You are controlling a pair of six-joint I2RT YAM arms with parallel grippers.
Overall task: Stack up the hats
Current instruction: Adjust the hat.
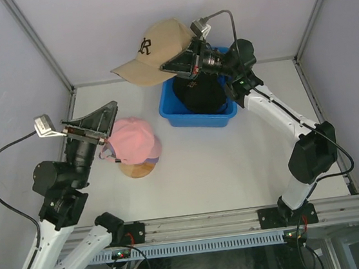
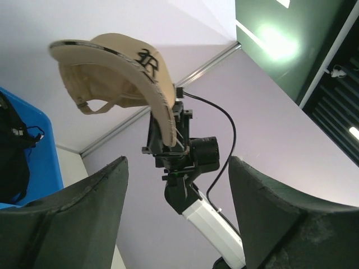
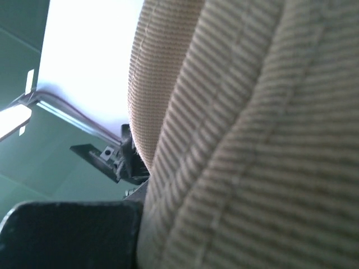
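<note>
My right gripper (image 1: 181,63) is shut on the side edge of a tan cap (image 1: 157,49) with a dark logo and holds it high above the blue bin (image 1: 176,116). The tan cap fills the right wrist view (image 3: 252,140) and shows in the left wrist view (image 2: 120,73). A black cap (image 1: 201,93) lies inside the bin. A pink cap (image 1: 134,138) sits over a lavender cap (image 1: 154,153) on the wooden head-form stand (image 1: 138,170). My left gripper (image 1: 100,121) is open and empty, just left of the pink cap, raised and tilted upward.
The blue bin stands at the back centre against the rear wall. White enclosure walls with metal frame rails close in the table on three sides. The right arm (image 1: 281,119) stretches diagonally from the near right.
</note>
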